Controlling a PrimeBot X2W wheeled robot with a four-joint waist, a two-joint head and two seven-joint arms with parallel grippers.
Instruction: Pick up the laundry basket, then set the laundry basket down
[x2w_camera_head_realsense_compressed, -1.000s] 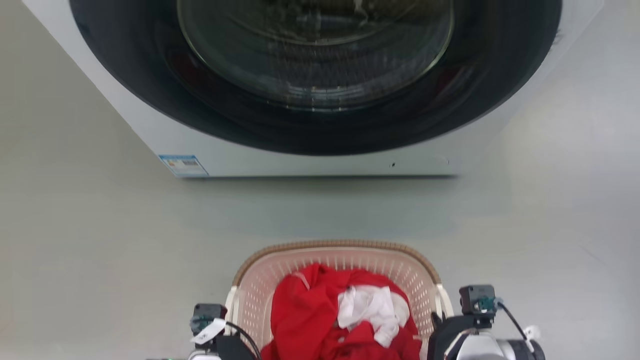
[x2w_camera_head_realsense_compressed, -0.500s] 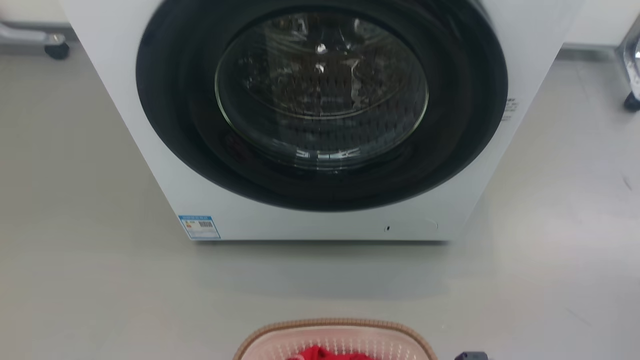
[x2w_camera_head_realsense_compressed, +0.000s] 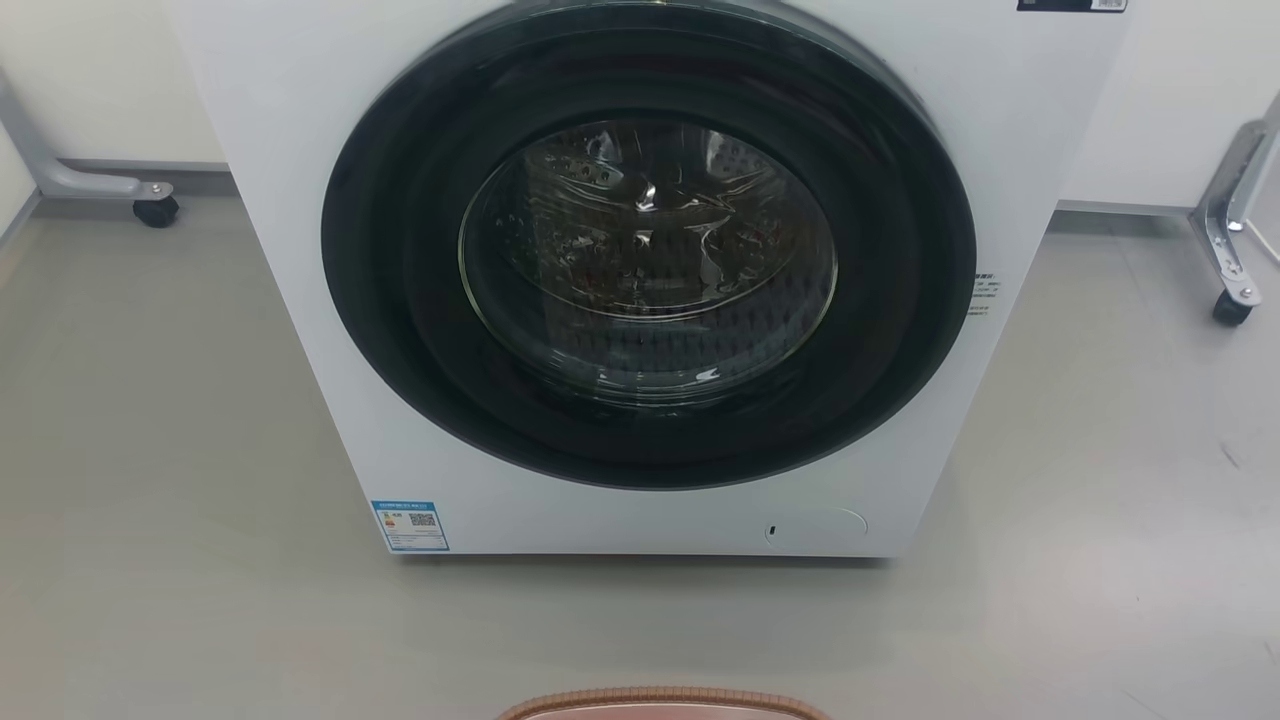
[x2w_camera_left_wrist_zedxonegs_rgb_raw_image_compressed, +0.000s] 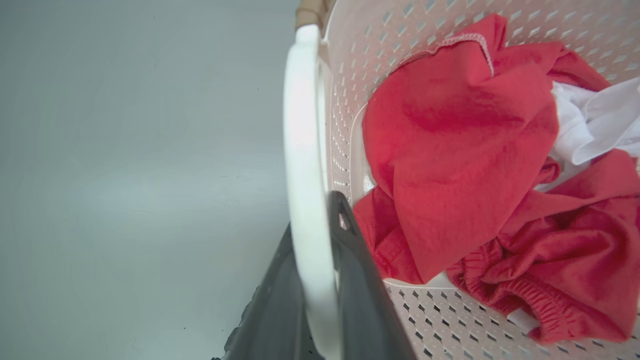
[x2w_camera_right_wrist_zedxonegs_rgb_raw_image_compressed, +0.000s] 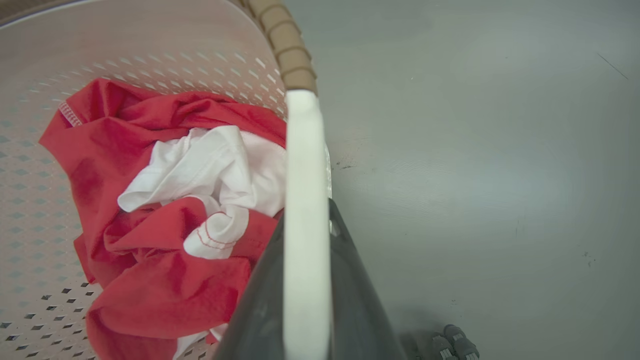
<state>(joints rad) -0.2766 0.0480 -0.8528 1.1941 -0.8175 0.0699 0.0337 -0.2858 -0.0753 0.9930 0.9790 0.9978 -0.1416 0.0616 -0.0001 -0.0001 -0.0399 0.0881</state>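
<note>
The laundry basket (x2w_camera_head_realsense_compressed: 660, 700) shows as a strip of brown woven rim at the bottom edge of the head view, in front of the washing machine. In the left wrist view its perforated cream wall (x2w_camera_left_wrist_zedxonegs_rgb_raw_image_compressed: 345, 100) holds a red garment (x2w_camera_left_wrist_zedxonegs_rgb_raw_image_compressed: 460, 125), and my left gripper (x2w_camera_left_wrist_zedxonegs_rgb_raw_image_compressed: 315, 220) is shut on the white side handle (x2w_camera_left_wrist_zedxonegs_rgb_raw_image_compressed: 302, 125). In the right wrist view my right gripper (x2w_camera_right_wrist_zedxonegs_rgb_raw_image_compressed: 306, 215) is shut on the other white handle (x2w_camera_right_wrist_zedxonegs_rgb_raw_image_compressed: 302, 150), with red and white clothes (x2w_camera_right_wrist_zedxonegs_rgb_raw_image_compressed: 210, 170) lying inside the basket (x2w_camera_right_wrist_zedxonegs_rgb_raw_image_compressed: 150, 40).
A white front-loading washing machine (x2w_camera_head_realsense_compressed: 300, 330) with its round dark door (x2w_camera_head_realsense_compressed: 645, 260) closed stands straight ahead. Wheeled metal legs stand at the far left (x2w_camera_head_realsense_compressed: 155, 210) and far right (x2w_camera_head_realsense_compressed: 1230, 300). Grey floor (x2w_camera_head_realsense_compressed: 150, 500) lies around the basket on both sides.
The head camera has risen and tilted up: the washing machine now sits lower and smaller, and the basket has slid down to the bottom edge. Both wrists have dropped out of the head view.
</note>
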